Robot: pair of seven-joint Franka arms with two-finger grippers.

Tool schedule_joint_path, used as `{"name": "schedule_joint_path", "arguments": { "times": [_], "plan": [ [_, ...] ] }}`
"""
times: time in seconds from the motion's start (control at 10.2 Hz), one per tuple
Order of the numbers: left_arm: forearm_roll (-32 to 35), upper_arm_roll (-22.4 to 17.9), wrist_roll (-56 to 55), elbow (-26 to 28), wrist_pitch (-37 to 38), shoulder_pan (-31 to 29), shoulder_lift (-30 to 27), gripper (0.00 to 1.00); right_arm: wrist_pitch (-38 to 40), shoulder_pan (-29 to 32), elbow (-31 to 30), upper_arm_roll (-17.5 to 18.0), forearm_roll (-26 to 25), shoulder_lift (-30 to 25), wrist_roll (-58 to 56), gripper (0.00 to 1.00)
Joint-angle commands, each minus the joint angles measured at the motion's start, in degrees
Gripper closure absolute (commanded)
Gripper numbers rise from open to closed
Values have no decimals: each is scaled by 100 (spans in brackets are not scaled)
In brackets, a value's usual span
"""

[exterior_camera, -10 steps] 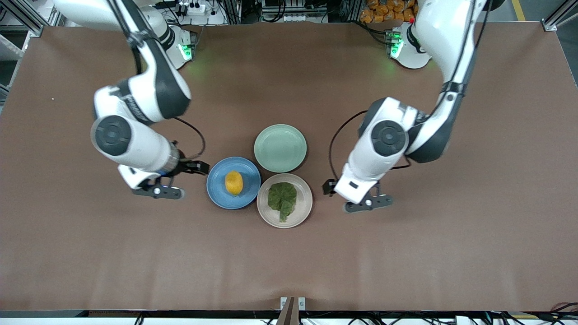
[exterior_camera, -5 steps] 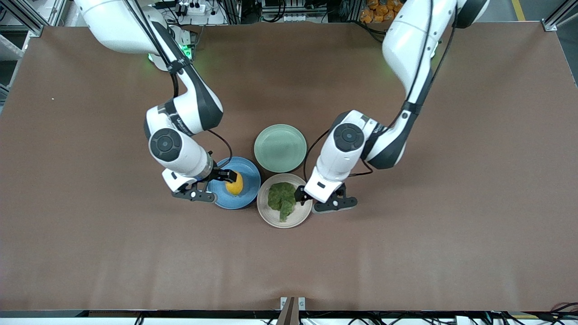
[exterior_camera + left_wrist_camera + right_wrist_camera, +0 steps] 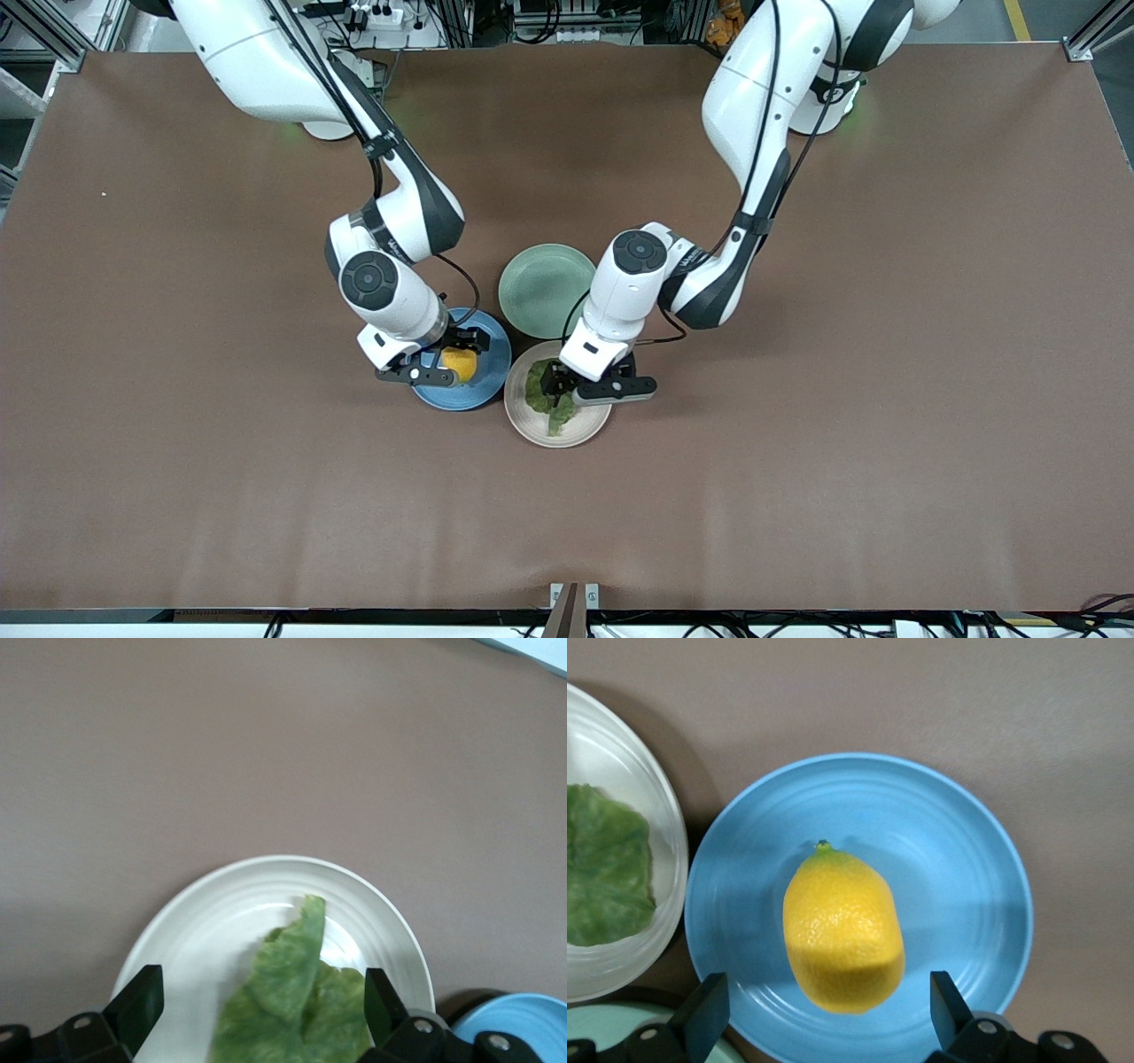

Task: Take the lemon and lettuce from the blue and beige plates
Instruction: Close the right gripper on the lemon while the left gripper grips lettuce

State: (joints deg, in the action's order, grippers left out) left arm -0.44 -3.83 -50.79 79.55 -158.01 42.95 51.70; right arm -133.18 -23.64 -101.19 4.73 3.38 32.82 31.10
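The yellow lemon (image 3: 460,362) lies on the blue plate (image 3: 489,382); in the right wrist view the lemon (image 3: 842,928) sits mid-plate (image 3: 957,868). My right gripper (image 3: 454,353) is open just over the lemon, a finger on either side (image 3: 824,1014). The green lettuce (image 3: 542,397) lies on the beige plate (image 3: 567,430); in the left wrist view the lettuce (image 3: 297,997) covers part of the plate (image 3: 204,921). My left gripper (image 3: 556,385) is open over the lettuce, its fingers spread wide (image 3: 257,1014).
An empty pale green plate (image 3: 542,288) stands just farther from the front camera, close to both other plates. Brown table (image 3: 797,461) spreads on all sides.
Both arms have swung in toward the middle. The right gripper came from beside the blue plate to over the lemon; the left gripper came from beside the beige plate to over the lettuce.
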Motion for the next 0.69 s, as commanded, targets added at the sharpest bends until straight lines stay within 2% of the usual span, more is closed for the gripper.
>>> {"name": "schedule_joint_path", "arguments": {
  "times": [0.0, 0.59],
  "plan": [
    [70, -127, -159, -150, -300, 196, 287, 0, -216, -18, 3, -8, -30, 145, 72, 0],
    [70, -127, -159, -159, -818, 267, 560, 0, -507, -45, 12, -51, -100, 392, 19, 0]
  ]
}}
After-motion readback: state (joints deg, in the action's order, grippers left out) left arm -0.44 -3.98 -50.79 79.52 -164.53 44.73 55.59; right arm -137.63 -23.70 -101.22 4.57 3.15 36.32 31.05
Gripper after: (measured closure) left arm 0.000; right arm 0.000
